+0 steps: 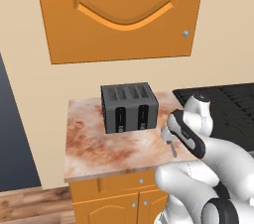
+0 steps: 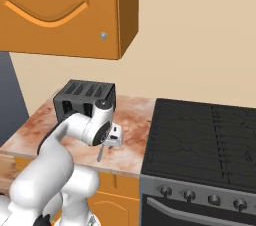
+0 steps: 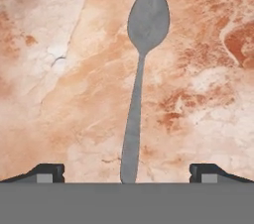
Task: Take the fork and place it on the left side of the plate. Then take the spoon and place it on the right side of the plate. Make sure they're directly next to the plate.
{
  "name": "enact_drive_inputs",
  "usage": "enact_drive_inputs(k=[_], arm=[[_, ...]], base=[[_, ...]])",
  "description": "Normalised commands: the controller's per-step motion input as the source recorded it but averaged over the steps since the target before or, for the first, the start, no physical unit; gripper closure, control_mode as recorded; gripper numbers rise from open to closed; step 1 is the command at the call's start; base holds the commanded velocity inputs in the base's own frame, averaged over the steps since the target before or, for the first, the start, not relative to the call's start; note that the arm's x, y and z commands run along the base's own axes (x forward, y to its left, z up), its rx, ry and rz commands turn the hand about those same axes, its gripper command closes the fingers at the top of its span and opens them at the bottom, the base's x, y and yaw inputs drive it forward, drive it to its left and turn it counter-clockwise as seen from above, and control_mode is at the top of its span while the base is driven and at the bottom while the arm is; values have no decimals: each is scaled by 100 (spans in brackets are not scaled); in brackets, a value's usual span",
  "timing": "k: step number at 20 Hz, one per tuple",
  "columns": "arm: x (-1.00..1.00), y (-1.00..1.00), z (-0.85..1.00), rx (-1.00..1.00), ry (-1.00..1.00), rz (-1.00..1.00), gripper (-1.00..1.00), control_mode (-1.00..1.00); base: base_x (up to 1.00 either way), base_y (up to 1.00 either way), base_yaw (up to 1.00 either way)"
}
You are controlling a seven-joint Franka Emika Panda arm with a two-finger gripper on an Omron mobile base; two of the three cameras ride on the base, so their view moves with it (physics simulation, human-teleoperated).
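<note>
- Gripper (image 3: 127,174): fingertips (image 3: 47,172) stood wide apart, straddling the handle end of the spoon, nothing clamped.
- Spoon (image 3: 140,74): lay flat on the counter (image 1: 94,151) near its stove-side edge; judged light, stiff, slippery; best pinched mid-handle.
- Toaster (image 1: 129,106): beyond the bowl, near the rear edge.
- Stove (image 2: 200,135): adjoining.

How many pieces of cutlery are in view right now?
1: the spoon, lying on the marble counter near the toaster, between the open gripper fingertips. Others may be hidden behind the arm.
</note>
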Motion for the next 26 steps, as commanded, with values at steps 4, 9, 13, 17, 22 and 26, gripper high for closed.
enact_drive_inputs(k=[4,9,13,17,22,26], arm=[[50,0,-5,0,2,0,-100,-100],[46,0,-4,0,8,0,-100,-100],[49,0,-13,0,13,0,-100,-100],[37,0,-27,0,12,0,-100,-100],[15,0,-44,0,12,0,-100,-100],[0,0,-42,0,7,0,-100,-100]], base=[[0,0,0],[0,0,0],[0,0,0],[0,0,0],[0,0,0],[0,0,0]])
